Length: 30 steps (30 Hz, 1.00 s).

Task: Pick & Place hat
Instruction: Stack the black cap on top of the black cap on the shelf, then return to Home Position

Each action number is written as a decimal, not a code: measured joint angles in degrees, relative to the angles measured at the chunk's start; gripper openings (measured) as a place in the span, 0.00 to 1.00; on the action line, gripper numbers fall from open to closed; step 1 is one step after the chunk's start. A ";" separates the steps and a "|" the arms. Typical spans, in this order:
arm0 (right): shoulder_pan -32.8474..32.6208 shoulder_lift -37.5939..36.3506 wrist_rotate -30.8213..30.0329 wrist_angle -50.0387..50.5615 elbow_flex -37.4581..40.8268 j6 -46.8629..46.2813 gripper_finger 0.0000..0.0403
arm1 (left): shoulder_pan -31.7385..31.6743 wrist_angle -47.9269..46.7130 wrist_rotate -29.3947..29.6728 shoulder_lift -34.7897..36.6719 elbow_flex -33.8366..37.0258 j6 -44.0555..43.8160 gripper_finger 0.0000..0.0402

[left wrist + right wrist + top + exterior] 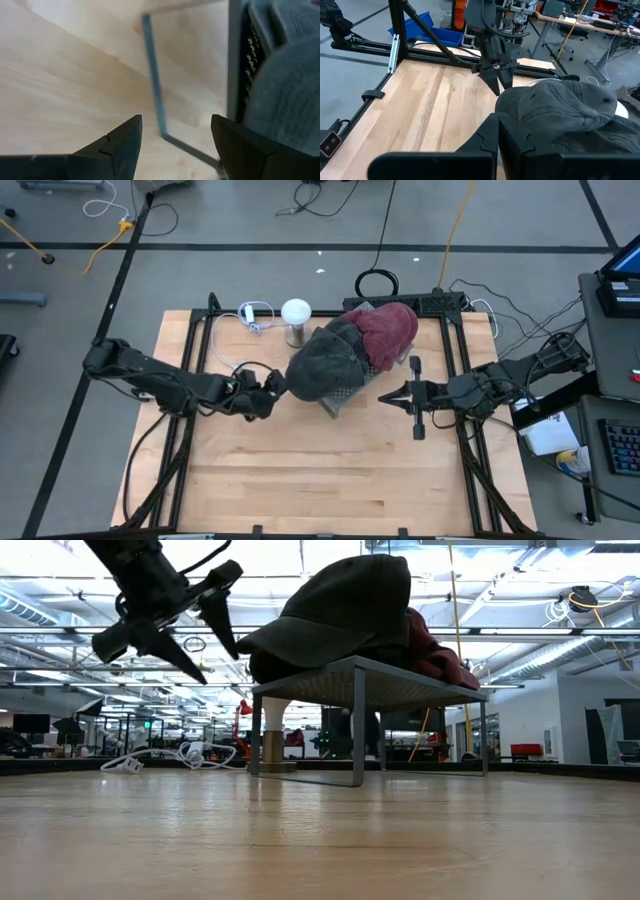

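The grey hat (323,364) lies on the wire rack (370,670), brim overhanging; the left gripper (277,385), jaws open, should close squarely on that brim; the right gripper (386,397) waits, jaws closed

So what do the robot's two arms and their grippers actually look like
Both arms are dark, nearly black, jointed links with black cables running along them. The left gripper ends in two dark, wedge-shaped fingers tapering to points. The right gripper has the same two dark fingers, mounted on a short crossbar. No markings or labels show on either.
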<state>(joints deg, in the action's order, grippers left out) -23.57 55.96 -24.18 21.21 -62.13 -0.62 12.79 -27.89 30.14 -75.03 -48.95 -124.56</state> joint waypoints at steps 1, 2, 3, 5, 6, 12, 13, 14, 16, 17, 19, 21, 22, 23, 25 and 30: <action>0.00 0.00 0.00 0.02 0.00 0.02 0.00 | -0.31 0.49 0.53 -0.39 0.07 0.38 0.60; 0.00 0.00 0.00 0.07 0.00 0.14 0.00 | -0.66 1.77 0.71 -0.70 0.10 0.61 0.60; 0.00 0.00 0.00 0.06 0.00 0.28 0.00 | -0.99 2.90 0.57 -0.89 0.09 1.02 0.60; 0.00 -0.02 0.00 0.07 0.00 0.46 0.00 | -1.59 3.75 0.51 -0.83 0.11 1.92 0.60; 0.00 0.00 0.00 0.07 0.00 0.46 0.00 | -1.80 4.92 0.79 -0.76 0.09 2.47 0.60; 0.00 0.00 0.00 0.08 0.00 1.47 0.00 | -3.71 9.76 2.26 -0.78 -0.06 6.16 0.60; 0.00 0.00 0.00 0.07 0.00 1.46 0.00 | -4.07 9.74 1.39 -0.76 -0.06 6.69 0.60; 0.00 0.00 0.00 0.07 0.00 1.44 0.00 | -4.43 9.83 0.59 -0.78 -0.06 7.09 0.60; 0.00 0.00 0.00 0.07 0.00 1.40 0.00 | -4.75 9.85 -0.15 -0.81 -0.06 7.49 0.60; 0.00 0.00 0.02 0.04 0.00 1.37 0.00 | -4.84 9.92 -0.15 -0.78 -0.06 7.83 0.60; 0.00 0.00 0.14 0.07 0.00 0.88 0.00 | -4.73 9.86 -0.29 -0.78 -0.06 8.66 0.60; 0.00 0.00 0.17 0.07 0.00 -0.25 0.00 | -4.16 9.20 -1.43 -0.43 -0.06 9.21 0.60; 0.00 0.00 0.17 0.07 0.00 -0.59 0.00 | -3.80 8.43 -2.08 -0.16 -0.06 9.47 0.60; -0.02 0.00 0.17 0.07 0.00 -0.85 0.00 | -3.40 7.78 -2.61 -0.04 -0.08 9.94 0.60; -0.02 0.00 0.19 0.08 0.00 -1.26 0.00 | -2.50 6.38 -4.20 -0.12 -0.11 11.34 0.60; -0.02 0.00 0.22 0.07 0.00 -3.22 0.00 | -1.07 5.04 -8.44 0.20 -0.13 22.62 0.60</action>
<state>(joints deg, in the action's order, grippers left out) -23.59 55.96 -23.97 21.28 -62.13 -3.84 11.72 -22.85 21.71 -74.83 -49.08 -101.94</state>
